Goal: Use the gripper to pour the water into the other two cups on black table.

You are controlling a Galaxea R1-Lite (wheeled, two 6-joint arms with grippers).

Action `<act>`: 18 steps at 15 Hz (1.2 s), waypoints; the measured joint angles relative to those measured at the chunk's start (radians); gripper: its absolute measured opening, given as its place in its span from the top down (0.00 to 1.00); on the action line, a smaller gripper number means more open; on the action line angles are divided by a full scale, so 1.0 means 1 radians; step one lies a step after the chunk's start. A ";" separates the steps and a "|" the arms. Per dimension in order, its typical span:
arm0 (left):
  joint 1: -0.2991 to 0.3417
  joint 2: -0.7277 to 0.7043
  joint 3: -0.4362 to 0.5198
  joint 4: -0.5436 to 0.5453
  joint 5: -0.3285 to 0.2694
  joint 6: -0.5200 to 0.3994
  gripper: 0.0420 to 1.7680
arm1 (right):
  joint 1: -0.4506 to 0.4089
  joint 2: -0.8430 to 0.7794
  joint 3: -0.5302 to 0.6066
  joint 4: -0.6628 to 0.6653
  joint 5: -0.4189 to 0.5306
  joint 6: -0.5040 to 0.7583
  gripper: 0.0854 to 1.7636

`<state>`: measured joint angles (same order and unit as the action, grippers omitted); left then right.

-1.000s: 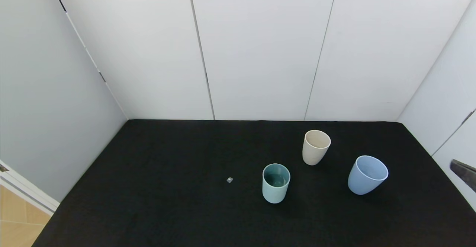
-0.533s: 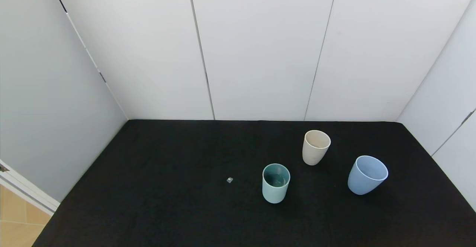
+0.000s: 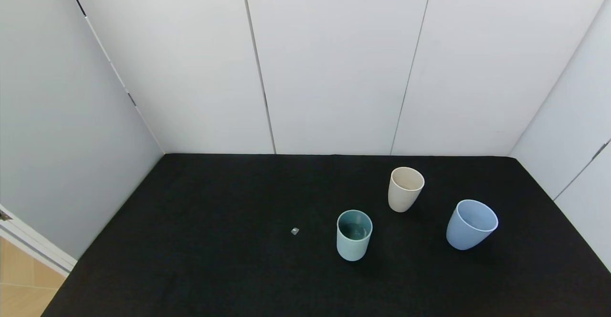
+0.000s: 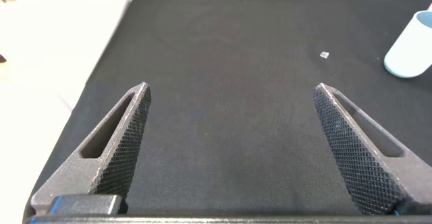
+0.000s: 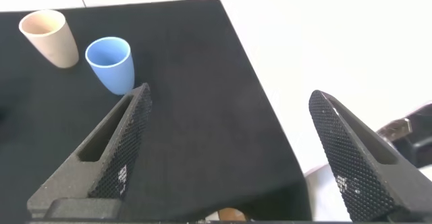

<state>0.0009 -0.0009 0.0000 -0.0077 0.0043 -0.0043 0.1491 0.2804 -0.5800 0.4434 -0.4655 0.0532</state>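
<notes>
Teal cup (image 3: pixel 354 235), beige cup (image 3: pixel 405 188) and periwinkle cup (image 3: pixel 470 224) stand upright, apart, on the black surface (image 3: pixel 215 259). Left gripper (image 4: pixel 229 150) and right gripper (image 5: pixel 226 156) both hover with jaws spread wide, holding nothing.

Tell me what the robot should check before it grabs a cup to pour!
1. All three cups upright on the black table: ok. The beige cup, teal cup and blue cup all stand apart.
2. Right hand open and empty: ok, hanging near the table's right edge, away from the cups.
3. Left hand open and empty: ok, over bare table.
4. Water in the beige cup: cannot tell.
5. Teal cup empty: cannot tell, there is a faint sheen at the bottom.
6. Nothing in the way: not ok, a small grey bit lies left of the teal cup.
</notes>
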 joint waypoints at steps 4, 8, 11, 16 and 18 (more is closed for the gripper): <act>0.000 0.000 0.000 0.000 0.000 0.000 0.03 | -0.054 -0.007 -0.013 0.029 0.052 -0.002 0.04; 0.000 0.000 0.000 0.000 0.000 0.000 0.03 | -0.193 -0.018 0.004 0.072 0.237 0.010 0.04; 0.000 0.000 0.000 0.000 0.000 0.000 0.03 | -0.173 -0.105 0.055 0.070 0.307 0.013 0.04; 0.000 0.000 0.000 0.000 0.000 0.000 0.03 | -0.152 -0.257 0.219 -0.126 0.397 -0.034 0.04; 0.000 0.000 0.000 0.000 0.000 0.000 0.03 | -0.150 -0.273 0.331 -0.293 0.420 -0.054 0.04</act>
<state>0.0013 -0.0009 0.0000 -0.0072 0.0038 -0.0038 -0.0013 0.0077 -0.2487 0.1509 -0.0451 -0.0009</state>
